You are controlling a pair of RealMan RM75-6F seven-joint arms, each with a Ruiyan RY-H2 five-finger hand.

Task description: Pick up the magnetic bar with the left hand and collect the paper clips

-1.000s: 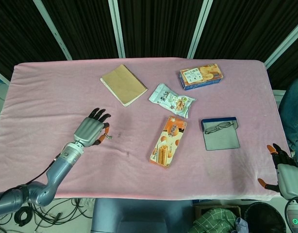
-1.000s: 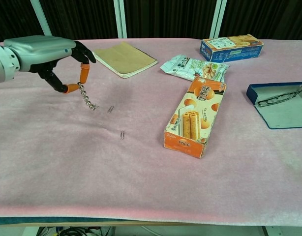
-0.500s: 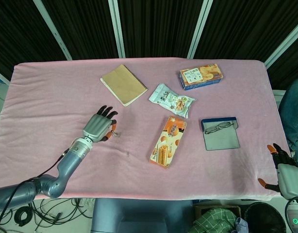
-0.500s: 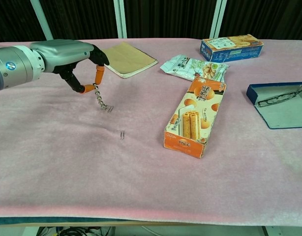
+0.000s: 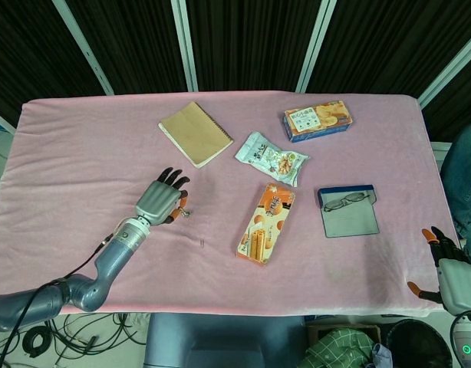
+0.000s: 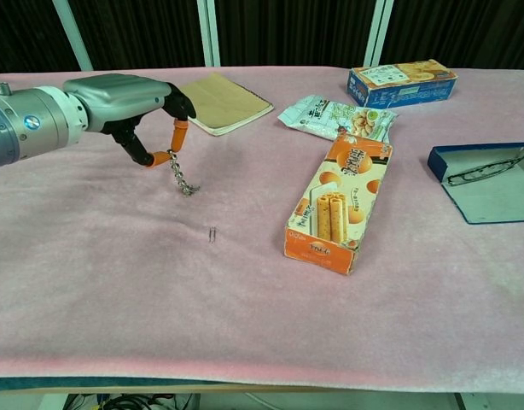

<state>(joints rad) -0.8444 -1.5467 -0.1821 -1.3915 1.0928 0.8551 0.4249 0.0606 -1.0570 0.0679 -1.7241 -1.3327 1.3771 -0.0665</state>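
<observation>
A big table (image 5: pixel 82 146) is covered with a soft pink cloth (image 6: pixel 245 307) that has a few small wrinkles. Behind it, at the far side from the left hand (image 5: pixel 160 202), hang dark ribbed curtains (image 5: pixel 251 42). White bars (image 5: pixel 185 42) slant up in front of them. Below the near edge of the table, under the arm, black cables (image 5: pixel 90 330) lie in a tangle on a pale floor. A dark bin (image 5: pixel 416 341) stands at the near right corner, near the right hand (image 5: pixel 449 270).
</observation>
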